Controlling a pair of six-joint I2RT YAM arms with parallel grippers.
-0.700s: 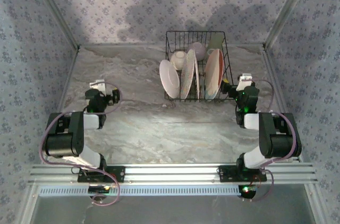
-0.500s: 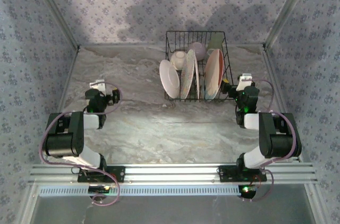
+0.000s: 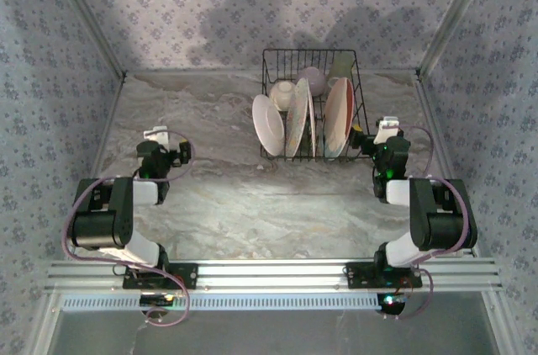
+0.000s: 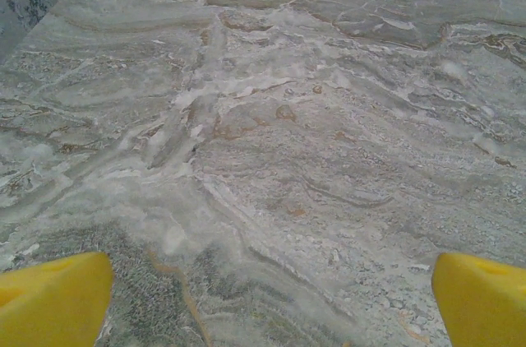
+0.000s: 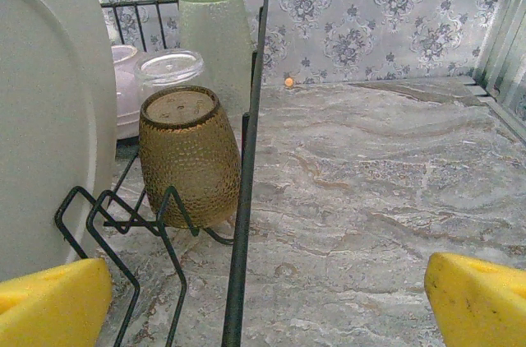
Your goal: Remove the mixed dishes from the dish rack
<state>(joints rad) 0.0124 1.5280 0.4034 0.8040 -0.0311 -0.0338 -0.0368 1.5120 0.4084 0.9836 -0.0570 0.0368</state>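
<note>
Dish rack [image 3: 308, 51] at the back of the table [image 4: 288, 117], plates [image 3: 267, 124] standing up inside, brown cup [image 5: 189, 158] upside down inside, left gripper [image 4: 263, 302] wide open above the table, right gripper [image 5: 267, 302] wide open beside the rack

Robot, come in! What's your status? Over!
Left end effector open, over table. Right end effector open, beside rack. Dishes all racked. Nothing blocking.

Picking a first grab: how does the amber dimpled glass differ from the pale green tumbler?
The amber dimpled glass is squat, bulging; the pale green tumbler is taller, straighter. Amber sits nearer, green at the far corner. Both stand by the right wall of the black wire rack.
</note>
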